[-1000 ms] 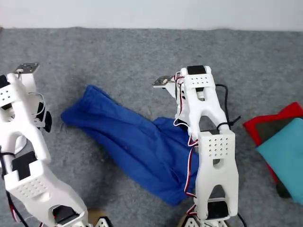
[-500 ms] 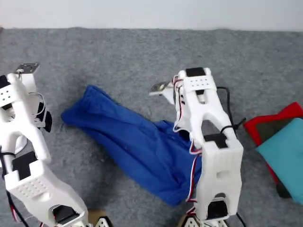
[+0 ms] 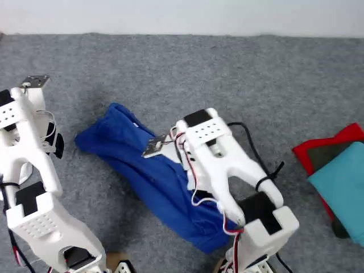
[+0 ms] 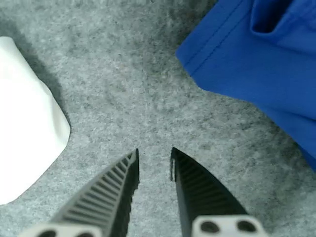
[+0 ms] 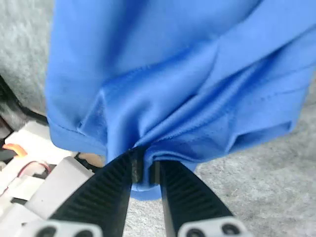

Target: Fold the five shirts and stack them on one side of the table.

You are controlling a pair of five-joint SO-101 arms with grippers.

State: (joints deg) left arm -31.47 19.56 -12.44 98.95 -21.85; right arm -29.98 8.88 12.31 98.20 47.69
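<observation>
A blue shirt (image 3: 133, 165) lies crumpled in a diagonal band across the grey table. My right arm (image 3: 213, 159) stretches over its middle. In the right wrist view my right gripper (image 5: 146, 167) is shut on a bunched fold of the blue shirt (image 5: 163, 74), and the cloth hangs from the fingertips. My left gripper (image 4: 154, 159) hovers over bare carpet just off a hemmed corner of the blue shirt (image 4: 256, 64); its fingers (image 4: 118, 192) stand slightly open with nothing between them. In the high view the left arm (image 3: 25, 142) stands at the table's left edge.
Folded shirts, a teal one (image 3: 344, 185) on top of a red one (image 3: 318, 149), are stacked at the table's right edge. A white body (image 4: 24, 143) sits beside the left gripper. Grey carpet (image 3: 187, 68) covers the back of the table.
My right arm has swung left and back across the blue shirt, carrying the shirt's right-hand part over toward its middle. The left arm has kept still.
</observation>
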